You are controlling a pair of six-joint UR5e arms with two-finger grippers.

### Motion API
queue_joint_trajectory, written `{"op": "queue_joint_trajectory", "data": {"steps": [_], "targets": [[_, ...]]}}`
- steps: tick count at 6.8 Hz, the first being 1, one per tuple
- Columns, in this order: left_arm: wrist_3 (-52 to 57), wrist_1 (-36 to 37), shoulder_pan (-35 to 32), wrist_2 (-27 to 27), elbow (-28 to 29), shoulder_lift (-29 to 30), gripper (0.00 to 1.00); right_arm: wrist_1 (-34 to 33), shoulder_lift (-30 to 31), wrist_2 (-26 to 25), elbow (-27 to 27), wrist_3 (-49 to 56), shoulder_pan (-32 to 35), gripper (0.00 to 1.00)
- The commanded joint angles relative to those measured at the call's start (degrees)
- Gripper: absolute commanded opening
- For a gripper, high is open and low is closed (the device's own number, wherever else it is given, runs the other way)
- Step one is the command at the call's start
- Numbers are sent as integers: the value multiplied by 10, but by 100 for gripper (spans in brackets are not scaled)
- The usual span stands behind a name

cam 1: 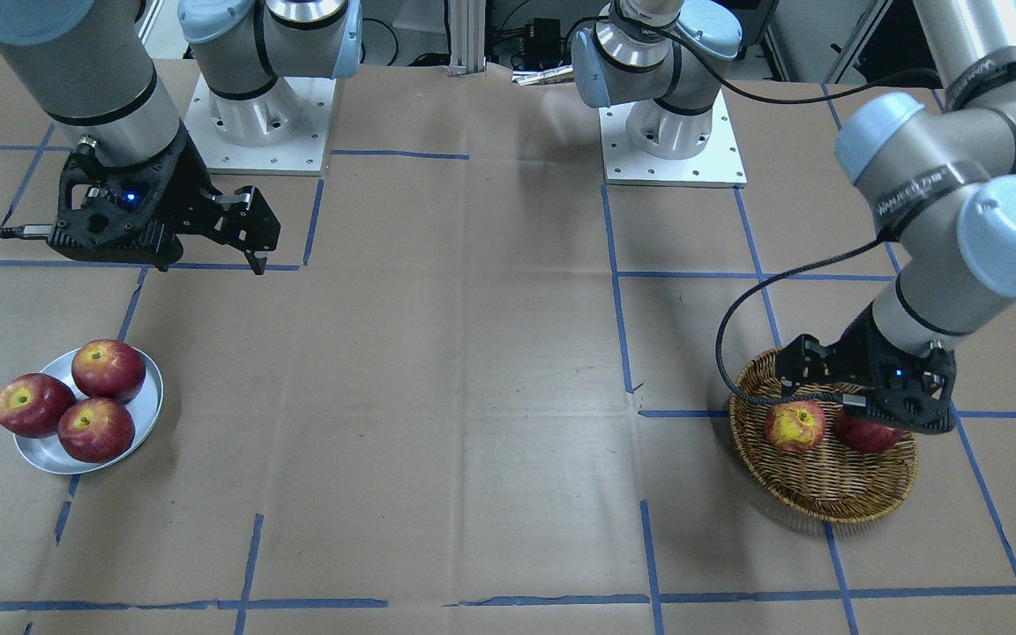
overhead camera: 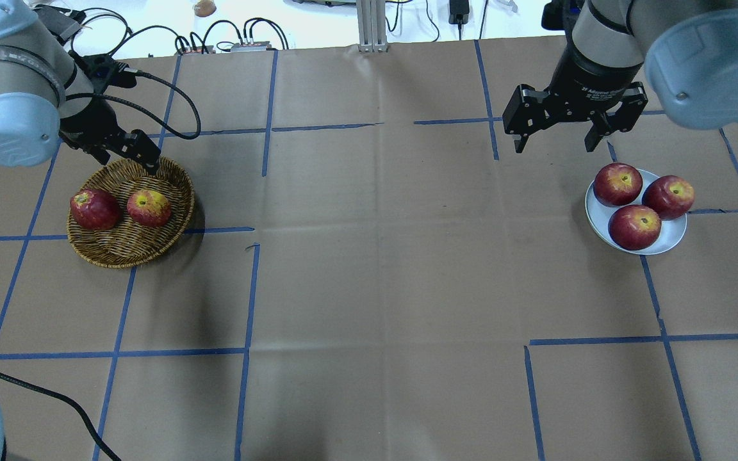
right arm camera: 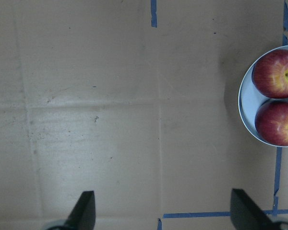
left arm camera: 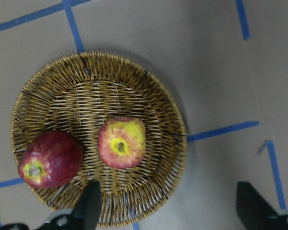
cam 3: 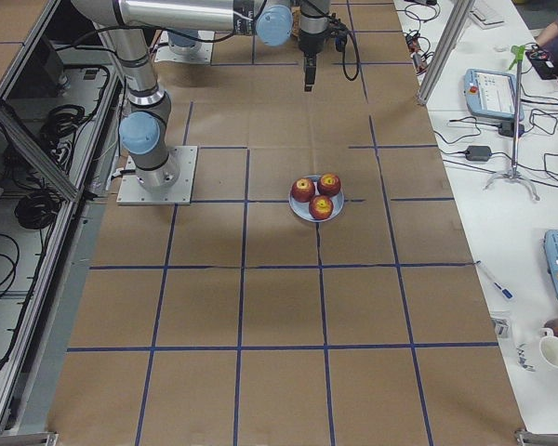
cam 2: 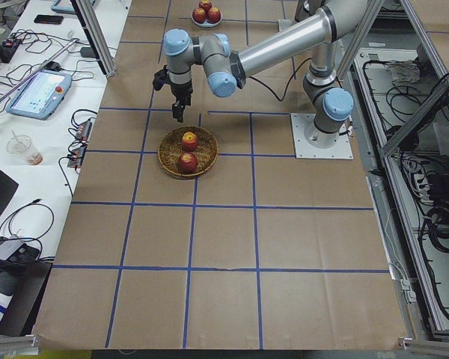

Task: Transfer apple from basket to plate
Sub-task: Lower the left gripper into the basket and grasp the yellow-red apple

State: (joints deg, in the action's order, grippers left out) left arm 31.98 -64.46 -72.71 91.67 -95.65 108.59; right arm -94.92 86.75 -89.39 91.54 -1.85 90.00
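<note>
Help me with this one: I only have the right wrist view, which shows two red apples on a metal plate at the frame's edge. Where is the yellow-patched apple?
Observer: The overhead view shows the yellow-patched apple lying in the basket, beside a darker red apple.
Operator: Does the left claw have hold of it?
Observer: No. In the left wrist view the left claw hangs open above the basket's edge, holding nothing.
</note>
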Motion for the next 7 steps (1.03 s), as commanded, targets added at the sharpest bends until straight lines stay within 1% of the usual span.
{"op": "queue_joint_trajectory", "data": {"steps": [1, 3, 6, 7], "targets": [[19, 40, 21, -2, -3, 64, 99, 0, 0, 0, 0, 0, 0, 100], [-10, 49, 22, -2, -37, 69, 99, 0, 0, 0, 0, 0, 0, 100], [-28, 67, 22, -3, -41, 93, 99, -1, -1, 1, 0, 0, 0, 100], [-27, 67, 21, -2, -38, 94, 74, -1, -1, 0, 0, 0, 0, 100]]}}
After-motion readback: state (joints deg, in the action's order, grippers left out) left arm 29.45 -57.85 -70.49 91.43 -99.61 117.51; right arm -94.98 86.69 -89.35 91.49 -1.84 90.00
